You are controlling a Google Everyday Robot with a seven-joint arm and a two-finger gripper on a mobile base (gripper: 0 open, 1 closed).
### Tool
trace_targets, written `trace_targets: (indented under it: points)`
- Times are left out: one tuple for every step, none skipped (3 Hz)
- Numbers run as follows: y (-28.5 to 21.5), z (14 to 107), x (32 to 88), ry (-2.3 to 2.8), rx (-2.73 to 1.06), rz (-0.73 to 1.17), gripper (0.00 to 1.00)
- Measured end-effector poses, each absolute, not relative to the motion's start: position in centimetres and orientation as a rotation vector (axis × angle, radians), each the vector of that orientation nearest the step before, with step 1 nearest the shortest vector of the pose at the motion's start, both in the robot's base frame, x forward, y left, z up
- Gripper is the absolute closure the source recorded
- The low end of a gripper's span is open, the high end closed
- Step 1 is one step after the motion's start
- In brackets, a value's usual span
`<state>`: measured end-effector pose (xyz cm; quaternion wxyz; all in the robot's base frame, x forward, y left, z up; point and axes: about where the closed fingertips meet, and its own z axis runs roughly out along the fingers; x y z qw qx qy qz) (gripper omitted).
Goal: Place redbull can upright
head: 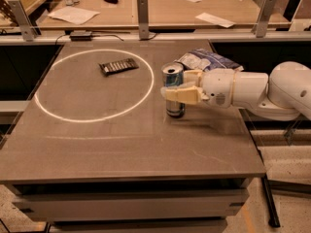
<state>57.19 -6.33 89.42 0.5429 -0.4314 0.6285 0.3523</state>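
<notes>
The redbull can [175, 108] stands upright on the grey table [121, 149], just right of the white circle, its silver top facing up. My gripper [176, 84] reaches in from the right on a white arm. Its cream fingers [181, 94] sit on either side of the can's middle and are closed on it. The can's base appears to touch the table top.
A flat dark bar wrapper [118, 66] lies inside the white circle [92, 118]. A blue-and-white snack bag [209, 61] lies behind my gripper. A rail with posts [142, 11] bounds the far edge. The table's right edge is near my arm.
</notes>
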Motion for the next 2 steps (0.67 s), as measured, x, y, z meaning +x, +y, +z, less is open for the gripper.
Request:
trace_targets:
  points:
    - [-6.79,88.89,57.29,1.478,-1.021,0.826,1.00]
    - [-7.09,88.64,57.30,1.481,-1.001,0.820,0.84]
